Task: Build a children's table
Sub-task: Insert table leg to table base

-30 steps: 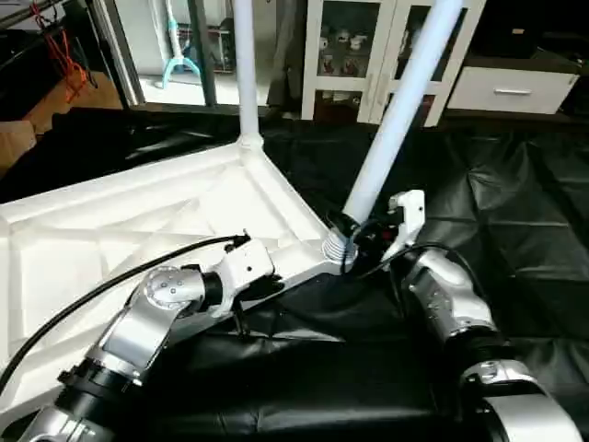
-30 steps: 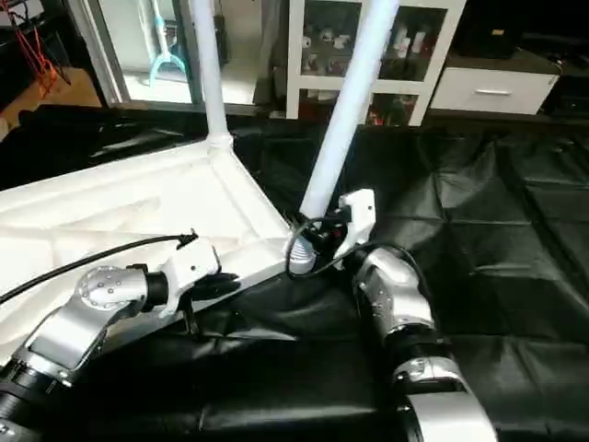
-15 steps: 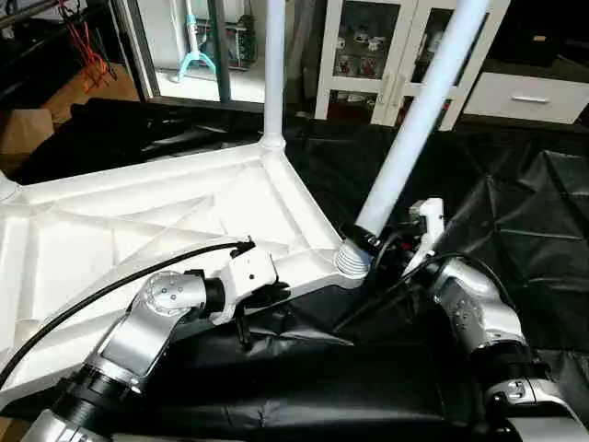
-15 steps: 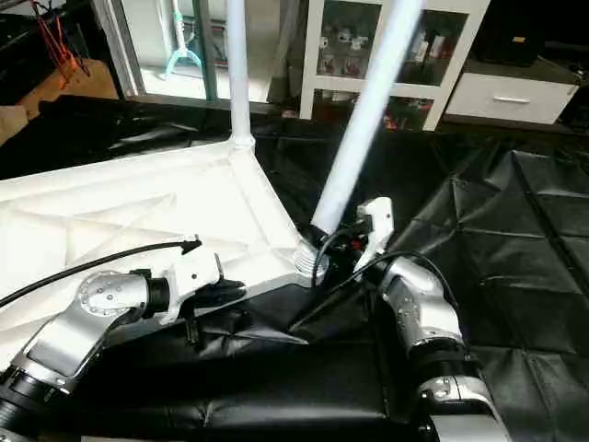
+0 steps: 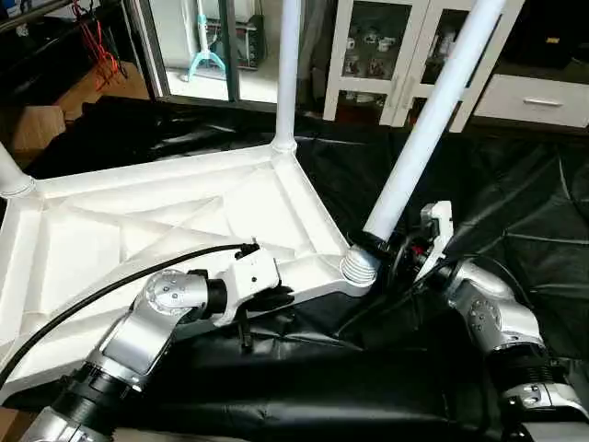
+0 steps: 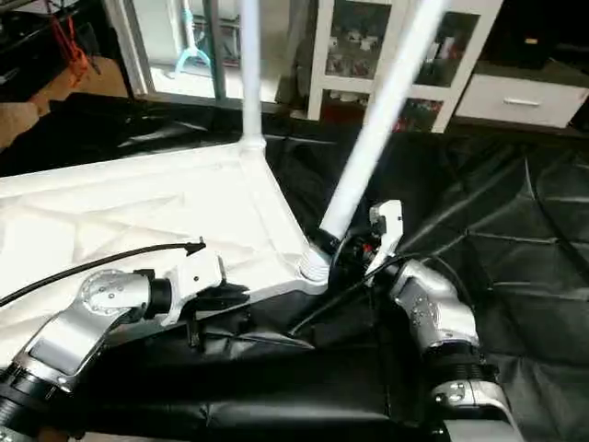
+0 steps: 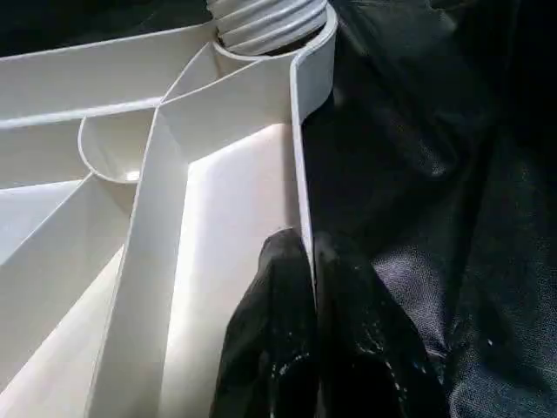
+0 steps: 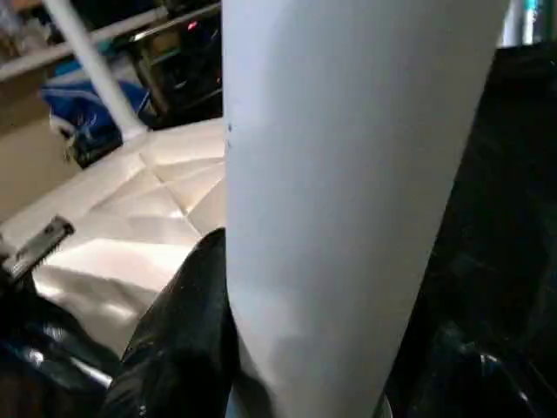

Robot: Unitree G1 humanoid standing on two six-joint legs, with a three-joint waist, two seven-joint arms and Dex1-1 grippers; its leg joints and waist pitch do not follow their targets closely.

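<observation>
Seating a leg (image 5: 419,138) in the tabletop's (image 5: 138,221) near right corner socket.
My left gripper (image 7: 305,287) pinches the tabletop rim; my right gripper (image 5: 386,250) clamps the tilted leg's base, which I judge needs straightening next.

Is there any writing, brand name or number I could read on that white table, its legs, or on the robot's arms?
None can be read: no text shows on the tabletop, on the leaning leg, on the upright leg or on the silver forearms.
The items on the cabinet shelves behind are too small to tell whether they carry labels.
</observation>
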